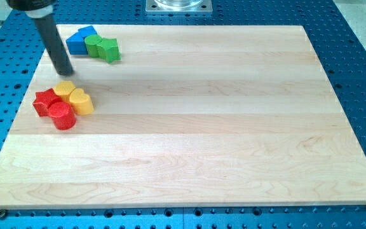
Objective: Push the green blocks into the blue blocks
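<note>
Well, two green blocks, a green cylinder (94,45) and a green star-like block (110,49), touched the blue blocks (80,40) at the wooden worktop's (202,127) top left, in a row running left to right. Two red (54,109) and two yellow blocks (74,97) huddled below. My tip (65,72) sat between the groups, touching neither. It had no pincer. Blue holed metal lay around.

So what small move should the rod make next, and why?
Probably none beyond backing off: the green blocks already touch the blue blocks at the view's top left. My tip sits just below them, above the yellow and red blocks.
</note>
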Available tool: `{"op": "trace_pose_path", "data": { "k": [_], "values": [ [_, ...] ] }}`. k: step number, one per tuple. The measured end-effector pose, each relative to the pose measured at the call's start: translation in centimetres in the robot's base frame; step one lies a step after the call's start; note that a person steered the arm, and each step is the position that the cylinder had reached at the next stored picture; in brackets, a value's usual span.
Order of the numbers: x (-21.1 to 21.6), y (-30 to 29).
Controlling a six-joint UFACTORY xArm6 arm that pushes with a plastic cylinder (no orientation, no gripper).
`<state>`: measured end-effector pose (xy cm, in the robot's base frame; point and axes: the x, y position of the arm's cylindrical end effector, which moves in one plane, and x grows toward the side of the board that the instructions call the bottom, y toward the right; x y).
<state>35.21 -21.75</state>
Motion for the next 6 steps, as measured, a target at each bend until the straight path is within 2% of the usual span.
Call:
{"op": "trace_pose_path", "data": {
  "k": [1, 3, 5, 6],
  "values": [
    [0.5, 3.2],
    [-1.3, 4.6],
    [-1.6, 8.5],
    [-3.8, 8.3]
  ]
}}
